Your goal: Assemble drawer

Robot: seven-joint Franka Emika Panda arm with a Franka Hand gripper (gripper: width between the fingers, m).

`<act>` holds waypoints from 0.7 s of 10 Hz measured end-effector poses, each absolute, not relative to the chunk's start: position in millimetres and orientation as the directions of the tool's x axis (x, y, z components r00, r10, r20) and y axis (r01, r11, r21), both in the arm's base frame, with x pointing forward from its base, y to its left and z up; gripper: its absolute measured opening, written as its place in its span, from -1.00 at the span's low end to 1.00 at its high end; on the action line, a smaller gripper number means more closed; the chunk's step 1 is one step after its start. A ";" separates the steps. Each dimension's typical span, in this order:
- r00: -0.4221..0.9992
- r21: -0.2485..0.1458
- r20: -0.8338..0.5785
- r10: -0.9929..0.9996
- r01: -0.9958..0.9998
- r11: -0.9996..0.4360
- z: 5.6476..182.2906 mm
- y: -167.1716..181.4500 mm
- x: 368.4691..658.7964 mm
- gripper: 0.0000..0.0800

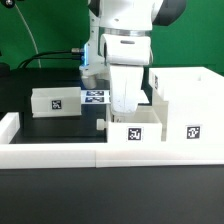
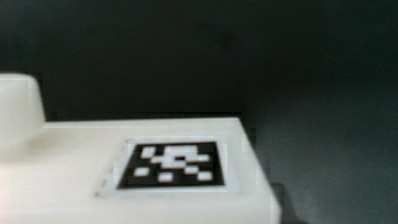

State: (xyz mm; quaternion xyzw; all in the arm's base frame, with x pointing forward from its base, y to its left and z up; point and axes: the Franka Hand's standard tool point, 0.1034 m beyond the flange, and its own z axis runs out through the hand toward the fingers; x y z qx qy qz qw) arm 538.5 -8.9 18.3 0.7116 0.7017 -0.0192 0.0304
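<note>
A small white tray (image 1: 135, 132) with a square tag and a knob (image 1: 103, 124) on its side toward the exterior view's left sits by the front wall. The tall white case (image 1: 192, 100) stands right beside it, toward the exterior view's right, and carries its own tag. A second tray (image 1: 55, 101) lies apart at the exterior view's left. My gripper (image 1: 126, 104) is down at the top of the near tray, and its fingertips are hidden. The wrist view shows a tagged white face of a tray (image 2: 175, 163) close up, with a white rounded part (image 2: 15, 100) beside it; no fingers show.
The marker board (image 1: 96, 97) lies flat on the black table behind the arm. A low white wall (image 1: 60, 156) edges the table at the front and at the exterior view's left. A green backdrop and cables are behind.
</note>
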 end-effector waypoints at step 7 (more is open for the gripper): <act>0.017 0.020 -0.062 0.998 1.000 -0.016 14.9 -0.7 536.6 -0.89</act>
